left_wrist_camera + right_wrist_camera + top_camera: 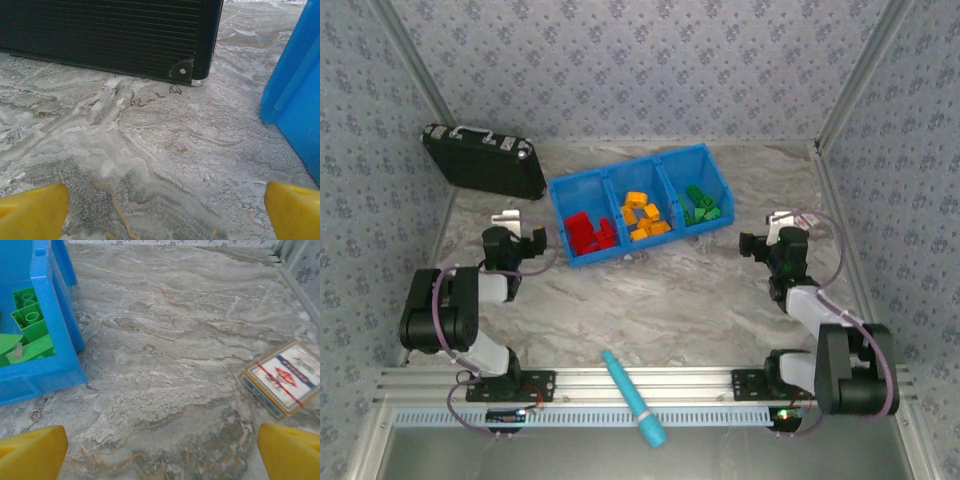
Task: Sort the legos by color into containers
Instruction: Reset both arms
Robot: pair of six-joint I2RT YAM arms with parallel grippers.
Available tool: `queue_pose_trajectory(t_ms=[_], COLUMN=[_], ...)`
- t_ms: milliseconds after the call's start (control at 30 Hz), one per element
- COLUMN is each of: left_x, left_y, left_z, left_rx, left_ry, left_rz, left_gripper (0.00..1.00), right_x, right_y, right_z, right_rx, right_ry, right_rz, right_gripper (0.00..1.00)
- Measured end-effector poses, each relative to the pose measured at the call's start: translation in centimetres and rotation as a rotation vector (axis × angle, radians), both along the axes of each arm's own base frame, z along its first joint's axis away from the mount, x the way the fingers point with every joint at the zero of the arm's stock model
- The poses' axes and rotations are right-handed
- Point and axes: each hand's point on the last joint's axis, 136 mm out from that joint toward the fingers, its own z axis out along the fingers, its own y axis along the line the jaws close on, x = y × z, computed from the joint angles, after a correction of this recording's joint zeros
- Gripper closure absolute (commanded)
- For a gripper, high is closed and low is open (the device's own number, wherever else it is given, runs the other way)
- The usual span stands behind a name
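The blue bin (642, 174) stands at the back middle of the marble table, its three containers side by side. Red legos (588, 233) lie in the left one, orange-yellow legos (645, 215) in the middle one, green legos (700, 205) in the right one. My left gripper (525, 228) is open just left of the bin, low over bare table, nothing between its yellow fingertips (32, 215). My right gripper (763, 230) is open just right of the bin, also empty. The right wrist view has the bin's corner (55, 370) and green legos (30, 325) at its left.
A black hard case (485, 160) lies at the back left, close in front of the left gripper (165, 215) as a ribbed wall (110, 35). A light-blue pen-like tool (632, 398) rests across the front rail. A small card box (282, 377) lies right of the right gripper (160, 455).
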Motion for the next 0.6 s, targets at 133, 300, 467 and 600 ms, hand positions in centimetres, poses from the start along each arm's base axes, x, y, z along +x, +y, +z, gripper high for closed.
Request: queue_pose_trajectory(t_ms=[133,300,467,600], left_x=[0.0,0.0,0.0,0.0], left_y=[0.0,0.0,0.0,0.0], left_z=[0.0,0.0,0.0,0.0], left_rx=[0.0,0.0,0.0,0.0], left_ry=[0.0,0.0,0.0,0.0], left_rz=[0.0,0.0,0.0,0.0], left_gripper=[0.0,0.0,0.0,0.0], right_x=[1.0,1.8,2.3,2.5], right_y=[0.2,0.0,-0.1,-0.1], right_z=[-2.6,-5.0,-4.0,-3.7], right_rx=[0.016,0.024,0.017,0.015], right_ry=[0.033,0.05,0.003,-0.01], right_rz=[0.023,0.014,0.009,0.006], right_gripper=[0.01,0.0,0.01,0.01])
